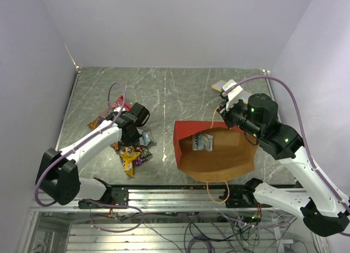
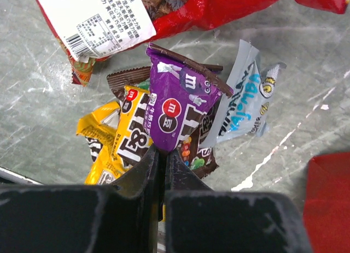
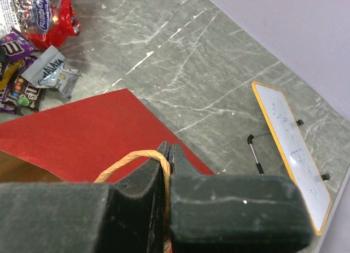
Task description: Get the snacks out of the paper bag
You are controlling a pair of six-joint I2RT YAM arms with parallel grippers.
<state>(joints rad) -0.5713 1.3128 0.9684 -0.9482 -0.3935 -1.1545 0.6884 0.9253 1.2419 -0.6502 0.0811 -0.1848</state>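
Note:
The brown paper bag with red side panels lies open at centre right. One silver-blue packet lies inside it. My right gripper is shut on the bag's tan loop handle above the red panel. My left gripper is shut on the corner of a purple packet over a pile of snacks at the left: yellow packets, a brown packet, a silver-blue packet and the larger red chip bag.
A flat white board with an orange rim lies at the back right, with a thin metal stand beside it. The bag's second handle hangs over the metal rail at the table's near edge.

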